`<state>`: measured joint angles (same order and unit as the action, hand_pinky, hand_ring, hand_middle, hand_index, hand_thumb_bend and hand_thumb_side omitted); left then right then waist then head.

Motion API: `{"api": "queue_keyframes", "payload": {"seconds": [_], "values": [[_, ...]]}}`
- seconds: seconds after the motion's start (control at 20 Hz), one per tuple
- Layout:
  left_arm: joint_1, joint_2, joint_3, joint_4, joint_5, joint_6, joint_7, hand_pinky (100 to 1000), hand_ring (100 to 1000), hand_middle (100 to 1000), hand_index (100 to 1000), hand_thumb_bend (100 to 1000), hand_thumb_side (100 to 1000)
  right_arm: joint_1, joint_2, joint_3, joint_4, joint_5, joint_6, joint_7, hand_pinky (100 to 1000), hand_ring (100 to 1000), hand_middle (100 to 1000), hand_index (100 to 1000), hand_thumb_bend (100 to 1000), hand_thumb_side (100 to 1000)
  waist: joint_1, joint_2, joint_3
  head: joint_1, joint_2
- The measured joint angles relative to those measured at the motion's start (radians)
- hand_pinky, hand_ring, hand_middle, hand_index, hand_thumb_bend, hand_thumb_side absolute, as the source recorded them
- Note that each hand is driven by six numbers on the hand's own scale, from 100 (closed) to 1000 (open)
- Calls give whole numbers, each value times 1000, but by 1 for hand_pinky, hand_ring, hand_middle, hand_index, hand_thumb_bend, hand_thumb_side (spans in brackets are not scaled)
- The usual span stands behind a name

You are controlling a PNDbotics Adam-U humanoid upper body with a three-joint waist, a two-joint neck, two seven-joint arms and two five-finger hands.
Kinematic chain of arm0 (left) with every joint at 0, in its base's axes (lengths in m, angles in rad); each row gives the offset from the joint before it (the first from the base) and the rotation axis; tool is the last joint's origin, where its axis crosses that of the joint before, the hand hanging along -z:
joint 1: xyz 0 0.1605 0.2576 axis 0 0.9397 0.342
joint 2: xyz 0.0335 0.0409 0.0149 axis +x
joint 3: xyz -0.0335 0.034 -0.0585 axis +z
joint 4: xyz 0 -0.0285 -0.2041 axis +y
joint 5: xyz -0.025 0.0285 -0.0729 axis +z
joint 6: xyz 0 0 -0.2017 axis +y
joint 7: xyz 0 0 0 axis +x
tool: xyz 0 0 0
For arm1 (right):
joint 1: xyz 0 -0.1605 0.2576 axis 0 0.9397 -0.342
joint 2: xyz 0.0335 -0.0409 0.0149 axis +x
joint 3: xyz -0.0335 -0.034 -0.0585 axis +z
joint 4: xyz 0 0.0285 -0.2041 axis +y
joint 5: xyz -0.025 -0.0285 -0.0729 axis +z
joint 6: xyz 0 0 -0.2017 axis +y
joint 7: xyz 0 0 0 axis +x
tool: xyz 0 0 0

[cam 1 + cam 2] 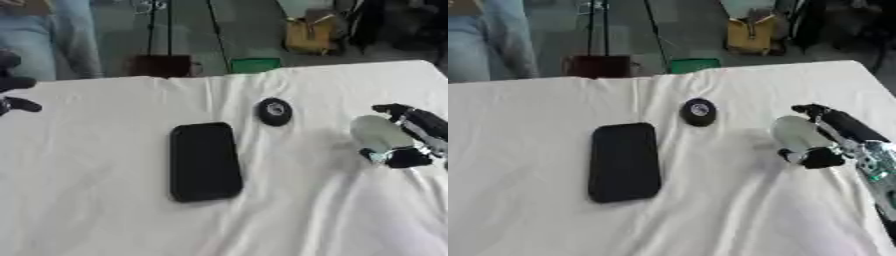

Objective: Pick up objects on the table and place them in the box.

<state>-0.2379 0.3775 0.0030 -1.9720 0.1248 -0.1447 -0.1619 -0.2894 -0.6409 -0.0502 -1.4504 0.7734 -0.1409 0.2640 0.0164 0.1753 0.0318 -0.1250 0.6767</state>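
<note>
my right robot hand [833, 140] curled round pale rounded object [796, 132] at 3 o'clock, lifting for box, none visible. left robot hand [12, 95] at 9 o'clock, fingers unclear. black tray [205, 161], round black puck [274, 111] centre table [105, 210], awaiting pickup.

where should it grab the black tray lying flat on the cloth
Across the long side edges, coming straight down from above. The tray lies flat on the white cloth, long axis running away from the robot, so only its thin sides give fingers and thumb a hold.
</note>
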Motion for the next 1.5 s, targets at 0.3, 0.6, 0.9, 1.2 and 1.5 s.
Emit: {"api": "queue_keyframes", "payload": {"seconds": [0.3, 0.6, 0.9, 1.2, 1.5], "values": [[0, 0, -4, 0, 2, 1, -3, 639, 781, 833, 897, 178, 938, -56, -34, 40, -122, -26, -39, 14, 734, 756, 908, 988, 488, 413, -3, 0, 3, -3, 0], [0, 0, -6, 0, 3, 0, -9, 639, 782, 833, 898, 177, 937, -144, -48, 100, -169, -73, -70, 62, 738, 760, 911, 989, 496, 417, -6, -1, 11, -12, 0], [-1, 0, -11, 0, 6, 2, -15, 639, 782, 833, 898, 177, 936, -218, -47, 165, -167, -81, -111, 116, 741, 763, 912, 989, 497, 429, -7, -4, 21, -24, 0], [-4, 0, -11, 0, 7, 2, -15, 639, 782, 833, 898, 178, 936, -200, -42, 185, -124, -89, -132, 177, 929, 944, 965, 1000, 684, 621, -12, -4, 23, -27, 0], [-5, 0, -12, 0, 7, 2, -16, 639, 782, 833, 898, 178, 938, -164, -42, 180, -22, -102, -141, 353, 992, 989, 997, 1000, 714, 627, -14, -6, 17, -26, -1]]}}
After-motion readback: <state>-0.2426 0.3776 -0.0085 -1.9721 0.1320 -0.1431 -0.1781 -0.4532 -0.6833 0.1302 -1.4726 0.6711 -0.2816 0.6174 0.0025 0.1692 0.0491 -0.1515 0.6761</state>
